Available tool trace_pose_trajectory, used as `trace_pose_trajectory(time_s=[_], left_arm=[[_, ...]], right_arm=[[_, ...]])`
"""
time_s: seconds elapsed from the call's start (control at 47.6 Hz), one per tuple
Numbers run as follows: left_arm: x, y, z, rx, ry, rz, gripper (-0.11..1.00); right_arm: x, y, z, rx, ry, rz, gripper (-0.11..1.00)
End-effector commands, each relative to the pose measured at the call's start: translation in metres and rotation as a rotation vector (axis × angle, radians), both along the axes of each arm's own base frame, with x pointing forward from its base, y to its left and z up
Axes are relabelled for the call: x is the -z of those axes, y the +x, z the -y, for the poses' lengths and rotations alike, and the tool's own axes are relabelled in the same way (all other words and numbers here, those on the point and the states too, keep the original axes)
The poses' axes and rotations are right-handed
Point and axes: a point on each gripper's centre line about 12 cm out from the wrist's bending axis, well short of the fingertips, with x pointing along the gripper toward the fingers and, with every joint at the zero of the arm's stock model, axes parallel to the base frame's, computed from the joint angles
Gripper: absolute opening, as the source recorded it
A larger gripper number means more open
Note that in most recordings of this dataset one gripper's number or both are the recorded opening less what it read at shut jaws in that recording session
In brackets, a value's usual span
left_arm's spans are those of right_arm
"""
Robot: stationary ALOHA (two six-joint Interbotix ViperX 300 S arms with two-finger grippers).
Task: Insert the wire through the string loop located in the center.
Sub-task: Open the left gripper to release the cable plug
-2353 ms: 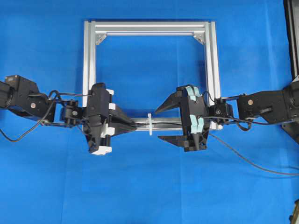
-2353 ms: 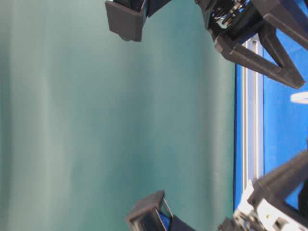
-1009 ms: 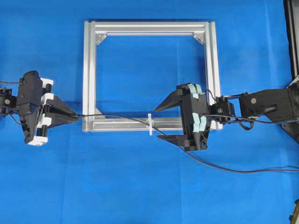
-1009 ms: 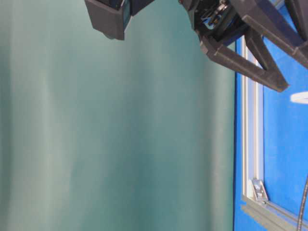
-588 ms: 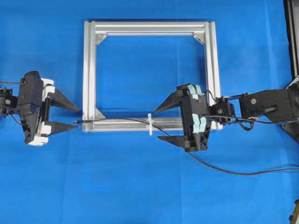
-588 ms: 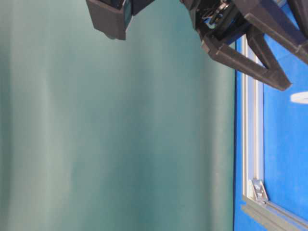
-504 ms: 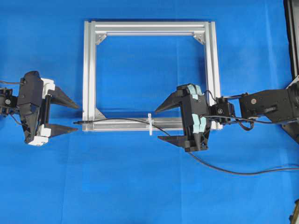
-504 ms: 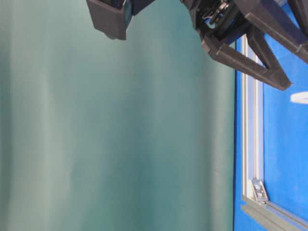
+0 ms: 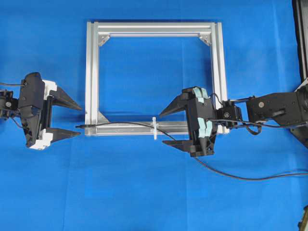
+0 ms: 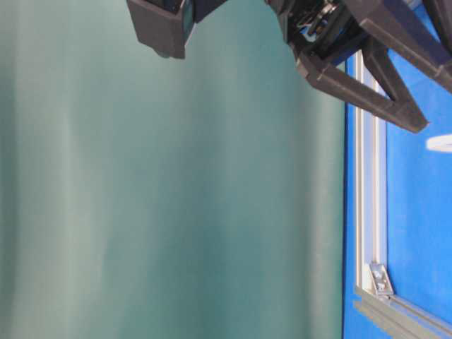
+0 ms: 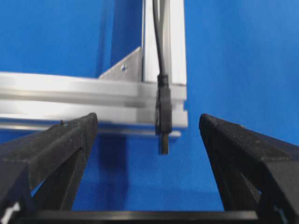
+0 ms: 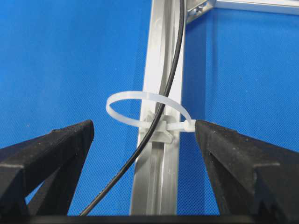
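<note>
The black wire (image 9: 126,123) lies along the lower bar of the silver frame (image 9: 91,72) and passes through the white string loop (image 9: 154,128). Its plug tip (image 9: 78,126) sticks out past the frame's lower left corner. In the left wrist view the plug tip (image 11: 163,140) hangs free between my wide-apart fingers. My left gripper (image 9: 73,121) is open, just left of the tip, touching nothing. My right gripper (image 9: 168,127) is open, straddling the bar right of the loop. The right wrist view shows the wire (image 12: 161,107) threaded through the string loop (image 12: 147,112).
The wire (image 9: 240,177) trails off over the blue cloth to the right edge. A corner bracket (image 11: 124,67) sits inside the frame's lower left corner. In the table-level view, only the right arm's fingers (image 10: 367,92) and the frame's bar (image 10: 371,176) show.
My left gripper let go of the wire's plug tip and opened wide. The tip now rests at the frame's left corner. The right gripper has stayed open in place.
</note>
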Motion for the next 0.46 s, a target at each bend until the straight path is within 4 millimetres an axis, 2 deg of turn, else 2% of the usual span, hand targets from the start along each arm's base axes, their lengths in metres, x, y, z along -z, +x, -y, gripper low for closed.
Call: trace_pose_trajectory(time_s=[0.0, 0.273, 0.441], left_arm=[[-0.011, 0.007, 0.001, 0.004, 0.001, 0.042, 0.85], [-0.036, 0.015, 0.002, 0.017, 0.002, 0.068, 0.85], [-0.042, 0.015, 0.0, 0.009, 0.0, 0.074, 0.85]], right_arm=[[-0.02, 0.005, -0.002, -0.001, 0.007, 0.042, 0.94], [-0.047, -0.002, -0.001, -0.007, 0.003, 0.057, 0.94], [-0.063, -0.008, -0.001, -0.008, 0.005, 0.081, 0.94]])
